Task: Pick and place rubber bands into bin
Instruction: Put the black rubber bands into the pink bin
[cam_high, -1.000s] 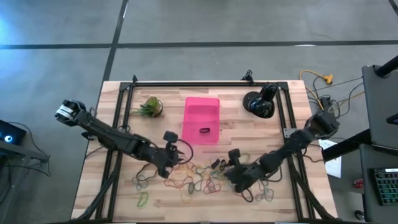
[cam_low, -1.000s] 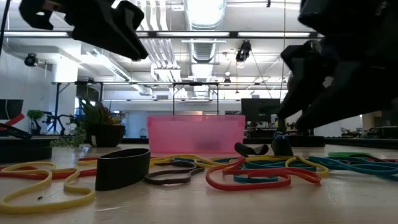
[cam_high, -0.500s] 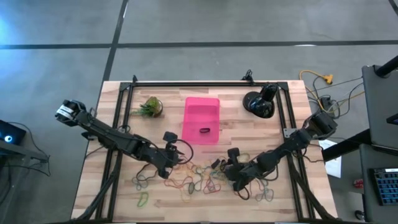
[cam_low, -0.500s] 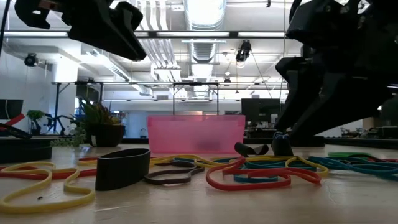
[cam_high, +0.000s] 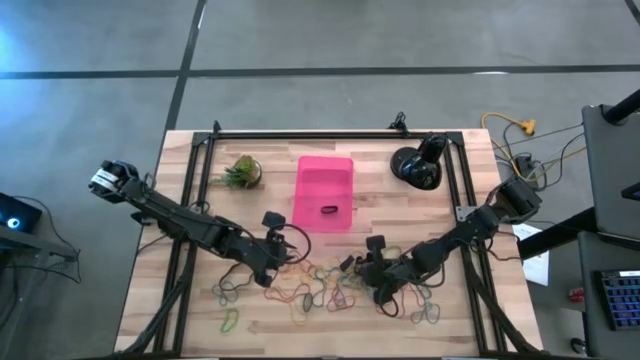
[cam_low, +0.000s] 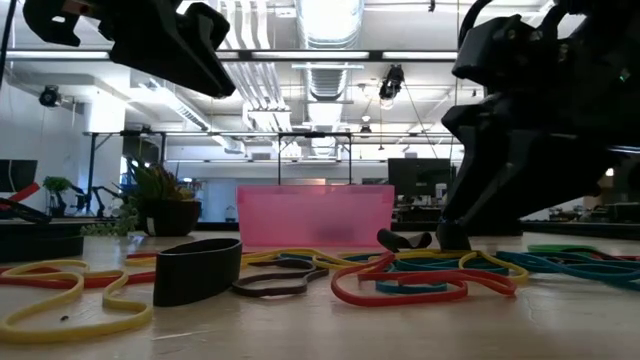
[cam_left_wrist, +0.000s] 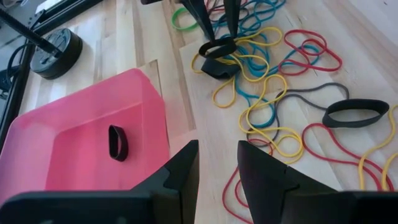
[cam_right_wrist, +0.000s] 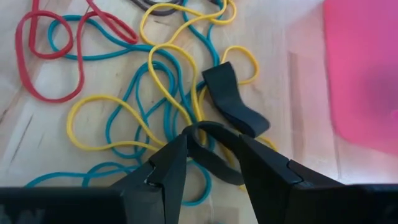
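Meanwhile, at lower centre-right the right hand (cam_right_wrist: 211, 146) is closing on a black band (cam_right_wrist: 208, 149) among the bands (cam_high: 320, 290), the left hand (cam_left_wrist: 217, 165) empty, part-open.

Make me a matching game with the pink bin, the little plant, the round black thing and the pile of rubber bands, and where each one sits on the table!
Things:
1. bin
2. plant
3. round black object
4. pile of rubber bands

Places, seen from above:
A. near the back edge, toward the right arm's side
B. between the two grippers, on the front half
C. middle of the table, one black band inside
D. toward the left arm's side of the bin

Pairs: 1-C, 2-D, 3-A, 4-B
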